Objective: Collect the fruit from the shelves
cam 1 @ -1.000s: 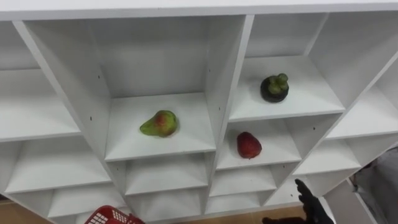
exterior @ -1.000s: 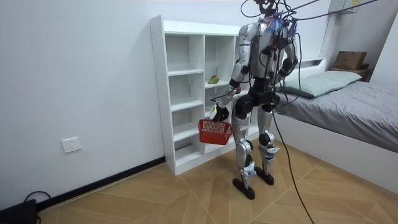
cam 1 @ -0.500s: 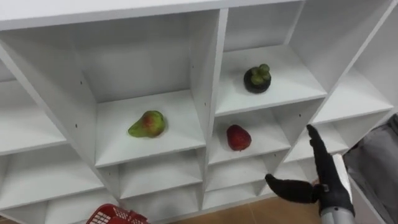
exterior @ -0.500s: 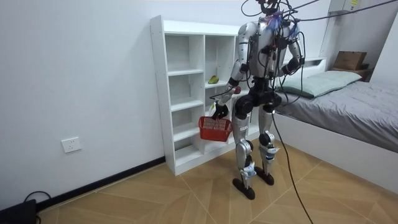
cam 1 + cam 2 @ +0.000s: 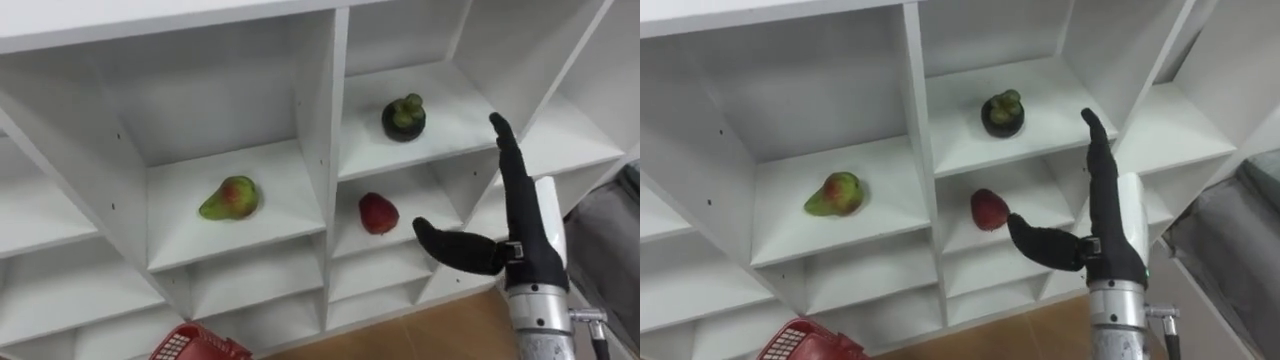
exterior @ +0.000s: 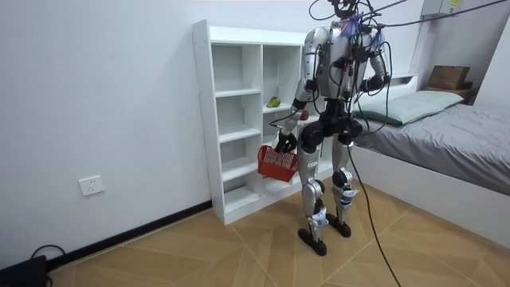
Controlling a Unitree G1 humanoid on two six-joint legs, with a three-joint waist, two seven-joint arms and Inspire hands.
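Right hand (image 5: 528,255) outstretched, near red fruit (image 5: 377,213), closet (image 5: 310,110)

Right hand (image 5: 528,258) held upright, fingers straight, thumb spread sideways.

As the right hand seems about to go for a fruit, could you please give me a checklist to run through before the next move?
1. The right hand open, fingers straight, thumb spread: ok.
2. The right hand empty: ok.
3. The red fruit unobstructed, nothing lying against it: ok.
4. The right hand touching the red fruit: not ok, a gap shows in the left eye view.
5. The red basket hanging at the left hand: ok.
6. The red basket's contents: cannot tell.
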